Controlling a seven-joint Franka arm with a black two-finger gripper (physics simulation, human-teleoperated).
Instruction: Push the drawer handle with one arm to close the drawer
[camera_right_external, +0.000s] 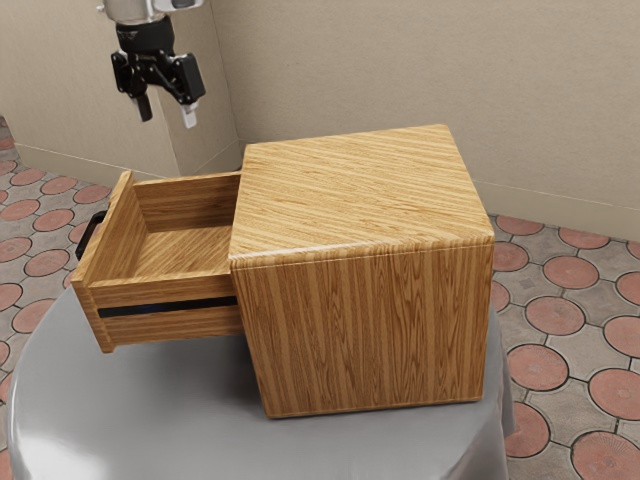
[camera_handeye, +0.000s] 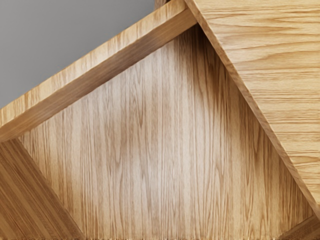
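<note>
My gripper (camera_right_external: 168, 112) hangs in the air above the pulled-out drawer, its two fingertips apart with nothing between them. The wooden drawer (camera_right_external: 160, 292) stands well out from the left side of the cabinet (camera_right_external: 360, 330), and its inside is bare. A black handle (camera_right_external: 88, 236) is fixed to the drawer's front panel, on the side facing away from the cabinet. From my wrist, the drawer's bottom (camera_handeye: 145, 140) lies below the hand, with the cabinet top (camera_handeye: 265, 65) beside it.
A round table with a grey cover (camera_right_external: 180, 420) carries the cabinet. Beyond it are a beige wall (camera_right_external: 350, 70) and a floor with round reddish tiles (camera_right_external: 570, 272). The drawer's side wall (camera_handeye: 100, 65) rises at the edge of its bottom.
</note>
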